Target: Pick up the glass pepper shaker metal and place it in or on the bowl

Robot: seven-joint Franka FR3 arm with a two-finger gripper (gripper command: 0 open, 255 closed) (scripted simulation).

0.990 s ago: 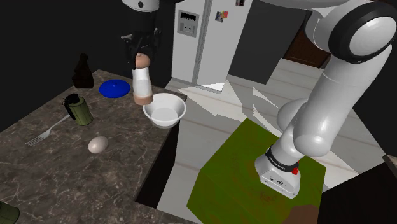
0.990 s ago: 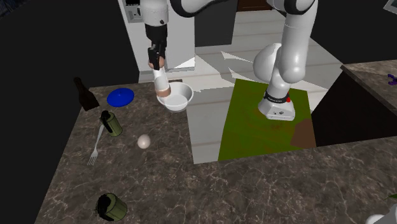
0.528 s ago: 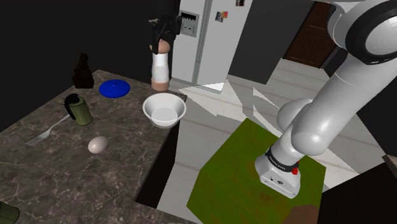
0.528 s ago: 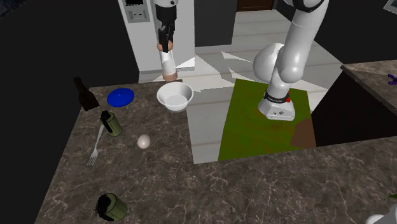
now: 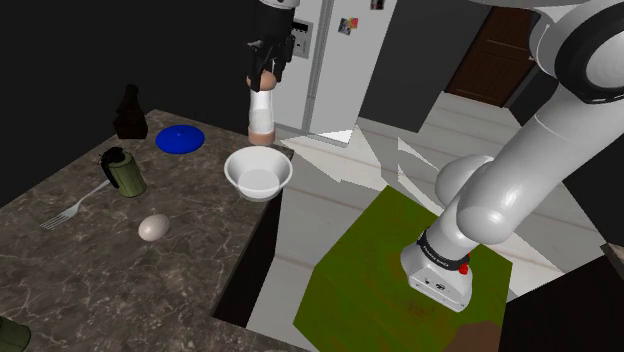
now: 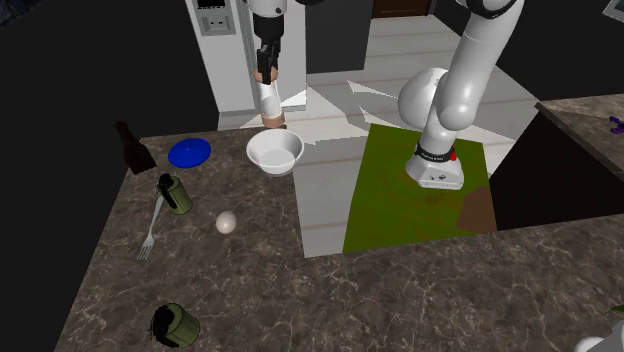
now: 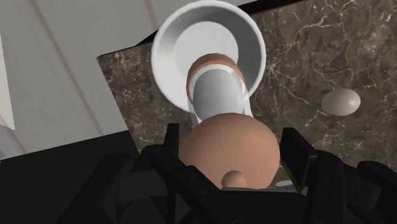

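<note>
Right, the hand [image 5: 268,62] is clamped on the round brown cap of the pepper shaker [image 5: 261,110]. In the wrist view a finger [image 7: 296,149] sits on each side of the cap. The shaker hangs upright under the hand, in the air, touching nothing else.

Straight below the hand is the bowl [image 5: 232,170]. Looking down the hand, the shaker's base lines up inside the bowl's rim [image 7: 162,44] but off-centre, toward one side.

Risks, as judgement:
- The grip is on the smooth cap only, with the long body dangling, so it could slip or swing on the way down.
- Letting go from this height would likely bounce the shaker out or tip the bowl.
- With the base off-centre, it may catch the rim.
- The bowl sits near the worktop [image 5: 100,270] edge, so a knock could send it to the floor.

Containers:
- The bowl is white and empty.
- Further out from the hand is a blue plate [image 5: 180,138] with nothing on it.
- Past that is a green jar [image 5: 123,172]; I cannot tell its contents.
- An egg [image 5: 153,227] lies loose on the worktop, well apart from the bowl.
</note>
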